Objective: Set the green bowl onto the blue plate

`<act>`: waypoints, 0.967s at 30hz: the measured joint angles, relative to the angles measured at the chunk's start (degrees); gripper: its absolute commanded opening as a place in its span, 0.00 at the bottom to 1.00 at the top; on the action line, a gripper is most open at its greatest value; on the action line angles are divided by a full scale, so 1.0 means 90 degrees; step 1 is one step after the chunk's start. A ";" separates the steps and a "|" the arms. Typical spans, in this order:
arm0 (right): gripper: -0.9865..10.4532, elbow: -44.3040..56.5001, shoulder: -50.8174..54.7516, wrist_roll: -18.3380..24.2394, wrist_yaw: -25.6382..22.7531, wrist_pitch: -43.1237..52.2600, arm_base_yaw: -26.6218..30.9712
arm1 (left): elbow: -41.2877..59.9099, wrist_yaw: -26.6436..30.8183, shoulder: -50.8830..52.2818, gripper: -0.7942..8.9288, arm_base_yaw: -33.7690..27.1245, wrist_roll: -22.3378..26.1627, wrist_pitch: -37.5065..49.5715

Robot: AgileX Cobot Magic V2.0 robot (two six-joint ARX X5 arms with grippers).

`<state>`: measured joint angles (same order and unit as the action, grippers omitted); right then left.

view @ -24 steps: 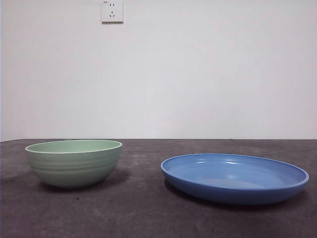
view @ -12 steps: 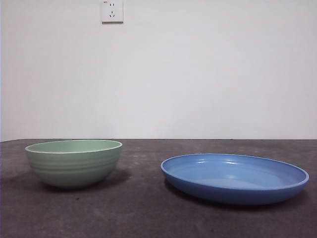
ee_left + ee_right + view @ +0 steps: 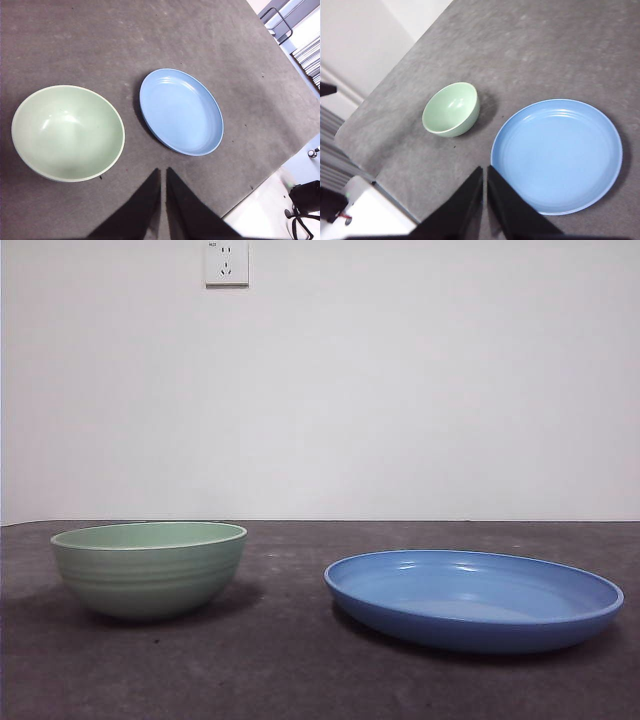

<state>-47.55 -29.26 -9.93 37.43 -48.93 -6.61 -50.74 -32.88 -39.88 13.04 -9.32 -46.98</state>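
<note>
Sitting upright on the dark grey table (image 3: 300,660), the green bowl (image 3: 149,567) stood apart from the blue plate (image 3: 474,598), a strip of bare surface between them. The left gripper (image 3: 163,172) hung above the table with its jaws together, the bowl below and just beside its tips. The right gripper (image 3: 484,170), jaws likewise together, hung nearer the plate's rim, the bowl farther off

Dark grey table (image 3: 300,670) fills lower frame, felt-like, faintly speckled; plain white wall (image 3: 400,390) behind, meeting table in a level line; white wall socket (image 3: 227,262) at top edge, left of centre.
</note>
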 measured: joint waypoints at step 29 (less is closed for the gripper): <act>0.62 -0.0005 0.0002 0.0124 0.0002 -0.0012 -0.0034 | -0.0002 0.0962 -0.0287 0.70 0.0000 0.0265 -0.0019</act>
<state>-47.59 -29.23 -8.82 37.45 -49.04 -6.92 -50.76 -24.23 -42.46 13.04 -6.94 -47.16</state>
